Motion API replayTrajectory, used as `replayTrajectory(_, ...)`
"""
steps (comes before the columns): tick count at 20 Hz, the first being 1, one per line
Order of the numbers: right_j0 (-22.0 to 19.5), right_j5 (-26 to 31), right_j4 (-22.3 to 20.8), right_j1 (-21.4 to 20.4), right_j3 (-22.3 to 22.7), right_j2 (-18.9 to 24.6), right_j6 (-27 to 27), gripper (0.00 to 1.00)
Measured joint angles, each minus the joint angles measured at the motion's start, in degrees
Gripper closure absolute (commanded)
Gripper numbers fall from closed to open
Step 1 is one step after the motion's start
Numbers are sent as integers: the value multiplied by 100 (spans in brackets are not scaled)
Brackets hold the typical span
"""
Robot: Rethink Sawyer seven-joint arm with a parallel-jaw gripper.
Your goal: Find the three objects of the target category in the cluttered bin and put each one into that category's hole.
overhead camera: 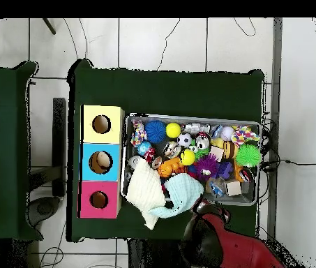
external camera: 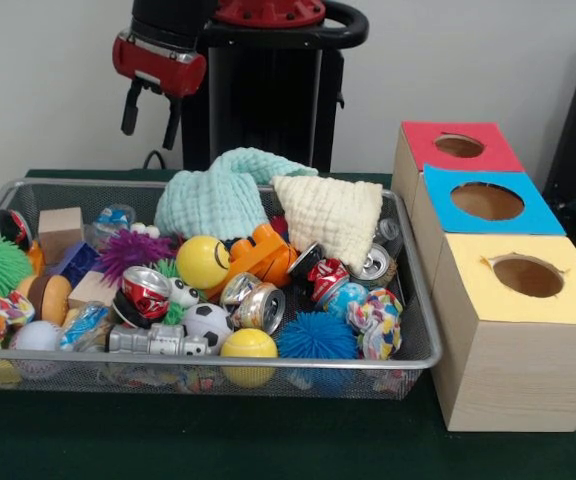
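Note:
The bin (external camera: 208,362), a shallow silver wire-mesh basket, is full of clutter: crushed cans (external camera: 146,290), yellow balls (external camera: 202,262), a soccer ball (external camera: 206,320), spiky balls (external camera: 316,336), wooden blocks (external camera: 60,232), and a mint cloth (external camera: 218,195) and a cream cloth (external camera: 333,215) at the back. My gripper (external camera: 150,116) hangs open and empty above the bin's far left edge. In the overhead view the gripper (overhead camera: 202,208) is at the bin's (overhead camera: 188,116) lower rim, beside the mint cloth (overhead camera: 181,190).
Three wooden boxes stand beside the bin, each with a round hole in its top: red (external camera: 458,147), blue (external camera: 486,201), yellow (external camera: 526,276). In the overhead view they stand left of the bin: yellow (overhead camera: 101,124), blue (overhead camera: 100,162), pink (overhead camera: 98,199). The table has a dark green cover.

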Motion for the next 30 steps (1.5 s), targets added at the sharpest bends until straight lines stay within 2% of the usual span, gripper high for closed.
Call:
replayTrajectory(8, 190, 577, 101, -252, -142, 117, 0, 0)
replayTrajectory(14, 460, 1000, 230, -296, -556, 184, 0, 0)
replayTrajectory(21, 864, 1443, 362, -98, -1386, 213, 0, 0)
replayTrajectory(30, 927, 1510, 375, 206, -2208, 236, 0, 0)
